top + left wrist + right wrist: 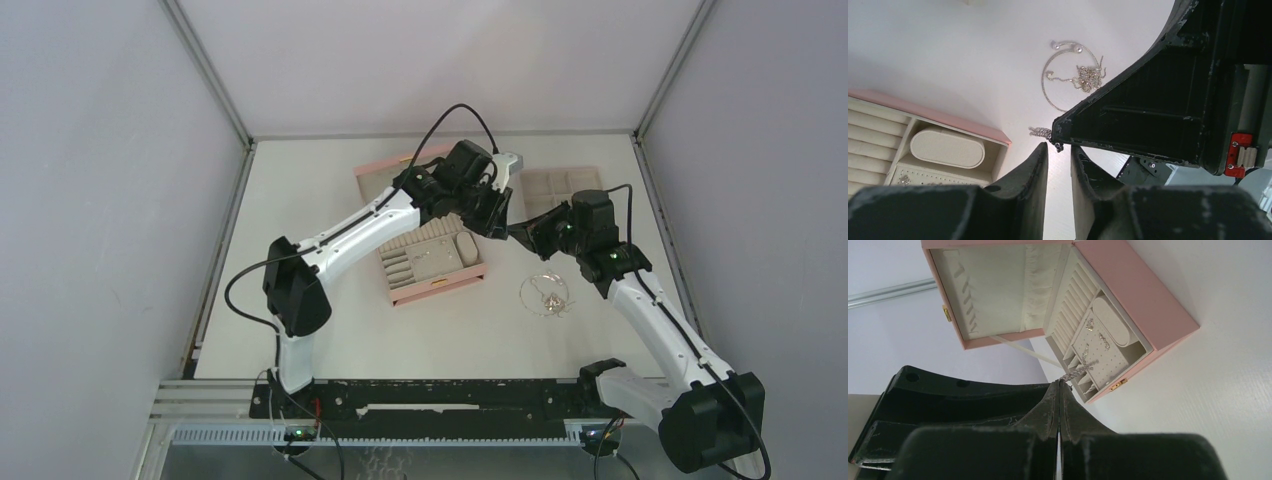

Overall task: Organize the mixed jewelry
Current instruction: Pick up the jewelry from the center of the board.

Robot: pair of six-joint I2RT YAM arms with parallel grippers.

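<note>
My right gripper (1059, 382) is shut on a short silver earring piece (1078, 371), held in the air beside the open pink box (1143, 300). In the left wrist view the same piece (1040, 132) sticks out from the right gripper's fingers (1128, 125). My left gripper (1058, 147) stands open with a narrow gap, its tips right at the piece's short end. The rest of the mixed jewelry (546, 296), a looped chain and small bits (1083, 77), lies on the table to the right of the box. Small silver pieces (1098, 337) sit on the box's perforated pad.
The pink box (432, 262) lies mid-table with its lid (380, 170) folded back toward the far side. A flat beige compartment tray (565, 187) rests at the back right. Both grippers (505, 228) meet above the box's right edge.
</note>
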